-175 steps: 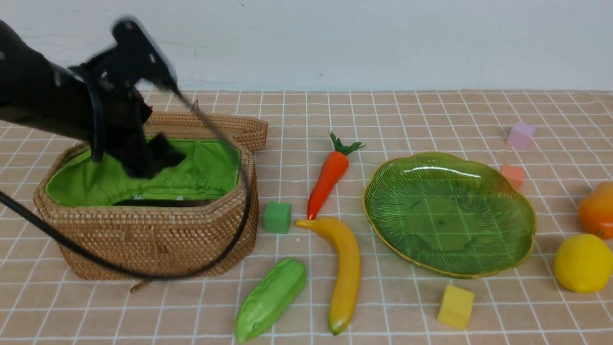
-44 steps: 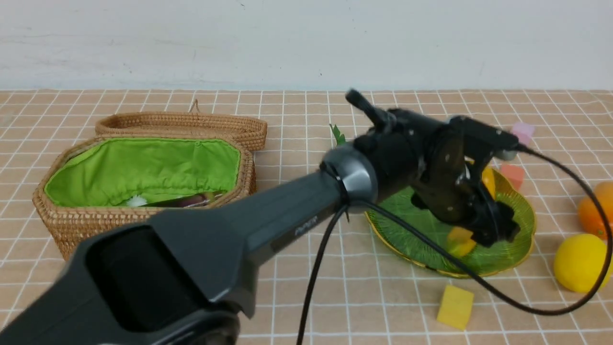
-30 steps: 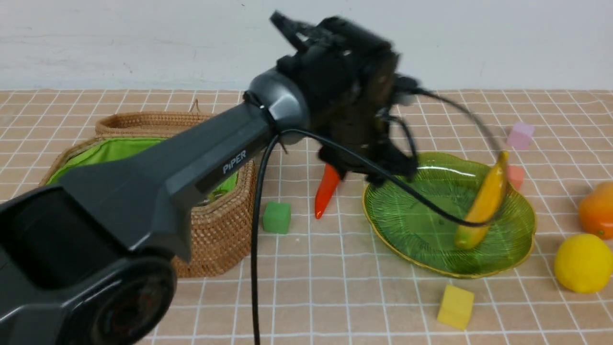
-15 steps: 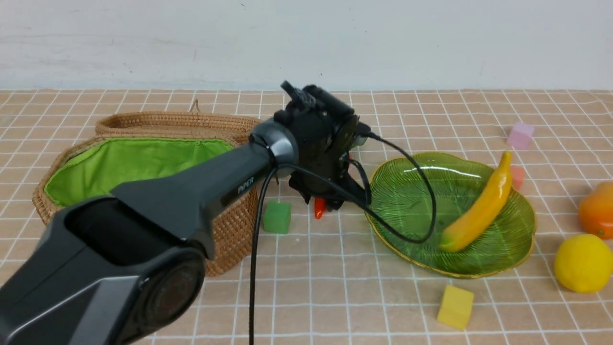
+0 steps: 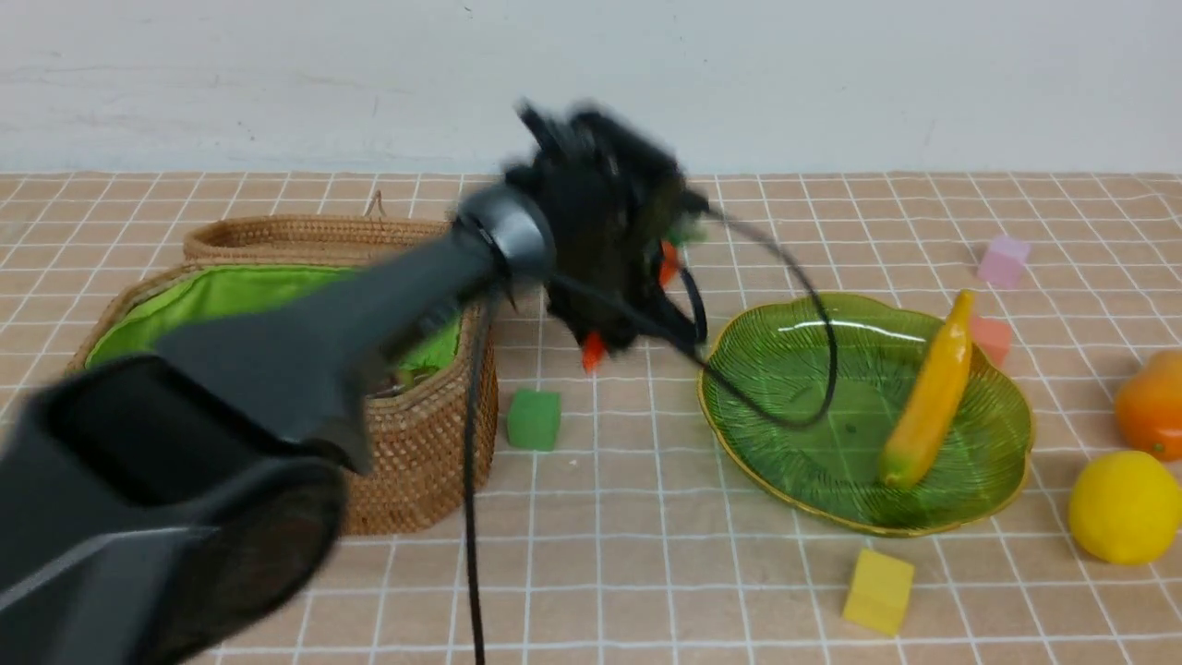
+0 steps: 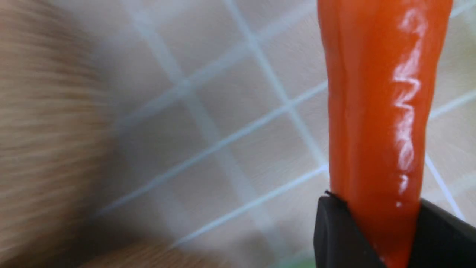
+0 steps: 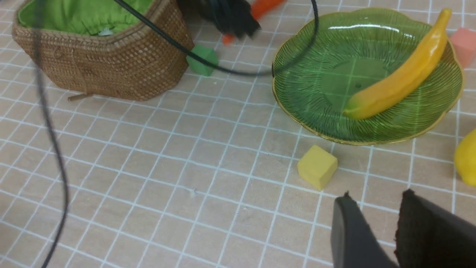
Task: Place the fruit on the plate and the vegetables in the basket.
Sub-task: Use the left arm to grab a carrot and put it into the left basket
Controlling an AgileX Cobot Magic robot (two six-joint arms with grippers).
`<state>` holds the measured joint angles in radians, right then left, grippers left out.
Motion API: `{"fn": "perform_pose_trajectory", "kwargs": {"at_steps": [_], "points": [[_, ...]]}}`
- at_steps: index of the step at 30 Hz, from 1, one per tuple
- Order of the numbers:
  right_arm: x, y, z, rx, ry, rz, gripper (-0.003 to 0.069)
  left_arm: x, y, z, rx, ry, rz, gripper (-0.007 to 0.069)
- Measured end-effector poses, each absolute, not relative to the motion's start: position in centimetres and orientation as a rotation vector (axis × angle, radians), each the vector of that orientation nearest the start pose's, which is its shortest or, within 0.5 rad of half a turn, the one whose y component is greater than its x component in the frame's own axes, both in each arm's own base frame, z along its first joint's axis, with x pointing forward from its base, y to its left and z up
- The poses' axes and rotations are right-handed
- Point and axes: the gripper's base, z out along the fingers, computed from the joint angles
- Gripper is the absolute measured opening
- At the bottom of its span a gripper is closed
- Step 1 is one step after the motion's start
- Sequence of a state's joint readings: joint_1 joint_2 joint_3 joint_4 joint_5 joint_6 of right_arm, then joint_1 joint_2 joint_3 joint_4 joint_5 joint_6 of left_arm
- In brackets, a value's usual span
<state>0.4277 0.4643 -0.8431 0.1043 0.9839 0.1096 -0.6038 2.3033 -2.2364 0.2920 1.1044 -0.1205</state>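
In the upper middle of the front view, the left gripper (image 5: 628, 319) is clamped on the carrot (image 5: 591, 351). It holds the carrot clear of the counter (image 5: 646, 554), between the basket (image 5: 416, 462) and the plate (image 5: 766, 462). The left wrist view confirms the hold: both jaws press the orange body, which runs straight out from between them.

In the front view the carrot's long axis lies diagonally, with the orange tip toward lower left and the green top toward upper right. Motion blur prevents a finer reading. The basket's open top lies directly left of the carrot tip, so the placement calls for a leftward carry.

The right gripper (image 7: 375, 223) has its jaws narrowly parted and empty. It stands well apart from the basket, so the left arm is the nearer.
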Motion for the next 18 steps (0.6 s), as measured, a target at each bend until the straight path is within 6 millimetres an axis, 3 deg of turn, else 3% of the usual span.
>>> {"fn": "perform_pose_trajectory", "kwargs": {"at_steps": [3, 4, 5, 6, 8, 9, 11, 12, 15, 16, 18], "points": [[5.1, 3.1, 37.3, -0.324, 2.067, 0.445, 0.0216, 40.4, -24.4, 33.9, 0.856, 2.372, 0.188, 0.0211], [5.1, 3.1, 37.3, -0.324, 2.065, 0.446, 0.0216, 40.2, -24.3, 34.3, 0.890, 2.357, 0.195, 0.0211], [5.1, 3.1, 37.4, -0.329, 2.058, 0.443, 0.0217, 39.4, -23.6, 36.0, 0.928, 2.321, 0.199, 0.0211], [5.1, 3.1, 37.5, -0.338, 2.046, 0.438, 0.0217, 38.0, -21.9, 38.3, 1.055, 2.252, 0.207, 0.0211], [5.1, 3.1, 37.5, -0.340, 2.042, 0.437, 0.0217, 36.7, -20.2, 40.0, 1.138, 2.207, 0.212, 0.0211], [5.1, 3.1, 37.5, -0.341, 2.041, 0.436, 0.0217, 36.4, -19.3, 40.0, 1.188, 2.202, 0.228, 0.0211], [5.1, 3.1, 37.5, -0.341, 2.041, 0.436, 0.0221, 35.0, -15.6, 40.3, 1.307, 2.195, 0.281, 0.0211], [5.1, 3.1, 37.5, -0.341, 2.041, 0.436, 0.0221, 35.0, -15.1, 39.9, 1.330, 2.203, 0.292, 0.0211], [5.1, 3.1, 37.5, -0.342, 2.042, 0.436, 0.0222, 34.7, -10.3, 37.3, 1.531, 2.242, 0.382, 0.0211], [5.1, 3.1, 37.5, -0.342, 2.042, 0.436, 0.0222, 34.7, -10.0, 37.1, 1.541, 2.246, 0.385, 0.0211], [5.1, 3.1, 37.5, -0.340, 2.038, 0.439, 0.0224, 35.2, -7.5, 34.5, 1.613, 2.303, 0.392, 0.0211]]}}
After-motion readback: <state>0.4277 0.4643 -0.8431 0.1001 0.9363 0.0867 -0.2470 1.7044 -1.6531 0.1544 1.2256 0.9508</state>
